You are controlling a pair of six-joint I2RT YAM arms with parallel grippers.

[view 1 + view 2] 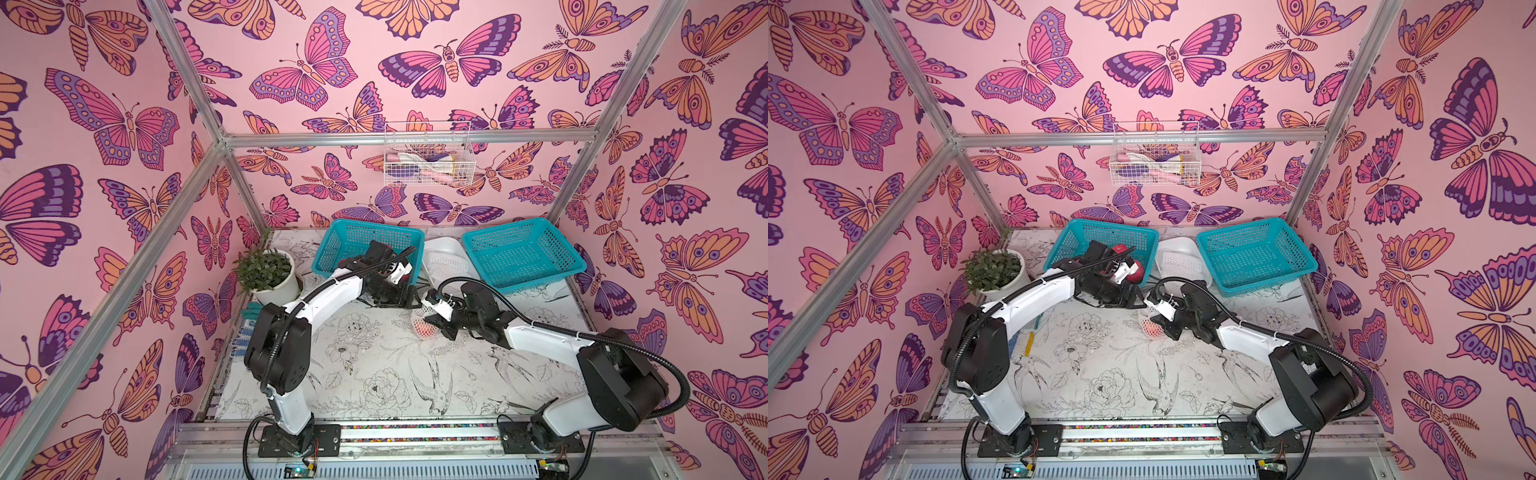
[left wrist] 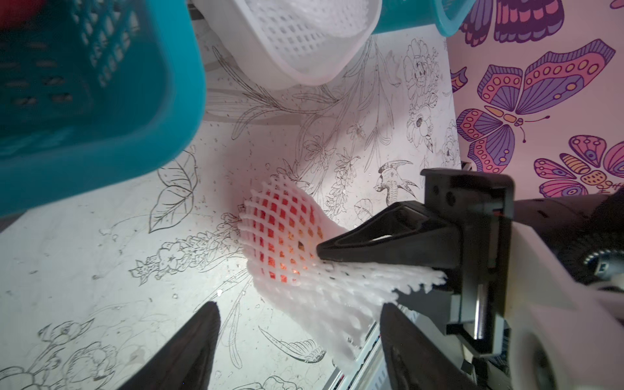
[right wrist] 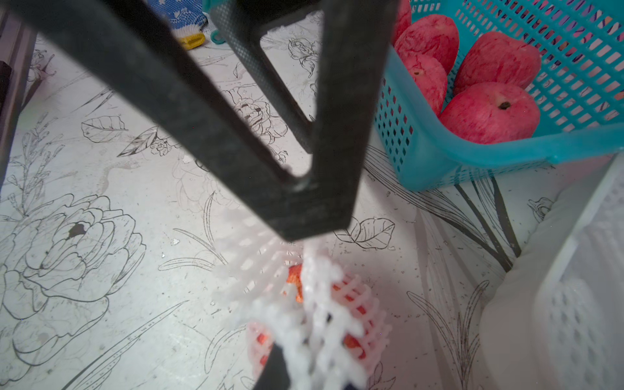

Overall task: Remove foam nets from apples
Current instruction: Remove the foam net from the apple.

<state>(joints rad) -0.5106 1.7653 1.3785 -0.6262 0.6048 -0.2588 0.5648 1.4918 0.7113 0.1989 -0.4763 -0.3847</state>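
Note:
A red apple (image 2: 270, 204) lies on the table inside a white foam net (image 2: 337, 304); both top views show it mid-table (image 1: 420, 328) (image 1: 1151, 328). My right gripper (image 3: 304, 364) is shut on the net's loose end, which is pulled away from the apple. In the left wrist view its fingertips (image 2: 341, 243) pinch the mesh beside the fruit. My left gripper (image 2: 300, 305) is open, fingers wide apart just above the net and holding nothing. Several bare apples (image 3: 489, 111) lie in the left teal basket (image 1: 353, 241).
A second teal basket (image 1: 519, 253) stands at the back right. Between the two baskets is a white tray (image 1: 444, 247) with foam nets in it. A potted plant (image 1: 268, 270) and gloves (image 1: 249, 320) are at the left. A wire basket (image 1: 428, 162) hangs on the back wall.

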